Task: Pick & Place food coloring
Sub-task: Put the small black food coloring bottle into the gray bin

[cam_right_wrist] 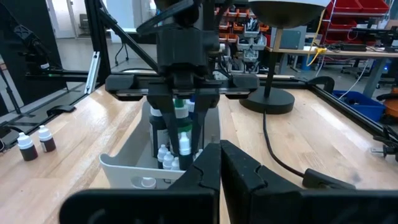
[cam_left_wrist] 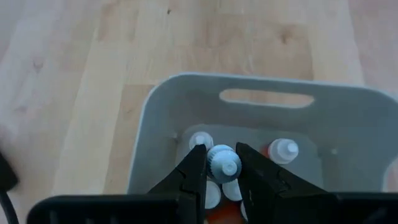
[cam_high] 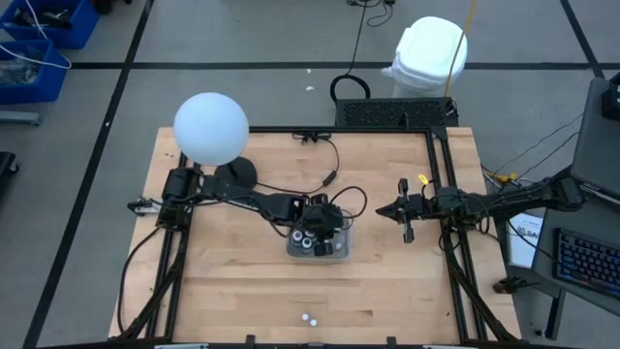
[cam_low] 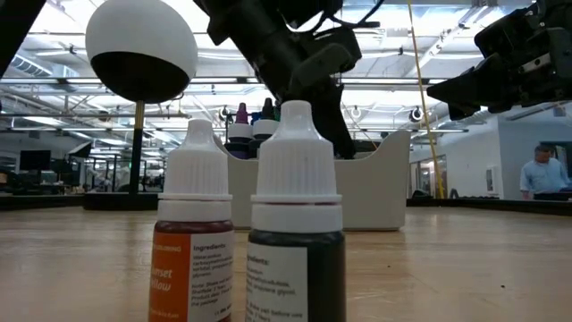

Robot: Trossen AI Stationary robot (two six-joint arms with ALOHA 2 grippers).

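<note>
White-capped bottle (cam_left_wrist: 222,163) between left jaws

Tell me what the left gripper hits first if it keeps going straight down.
The left gripper, part open around a bottle, would likely hit the bottles standing in the tray; depth unclear.

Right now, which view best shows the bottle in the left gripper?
The left wrist view: the left gripper is part open around the bottle over the tray. The right wrist view shows it side-on; in the high and low views the arm hides it.
</note>
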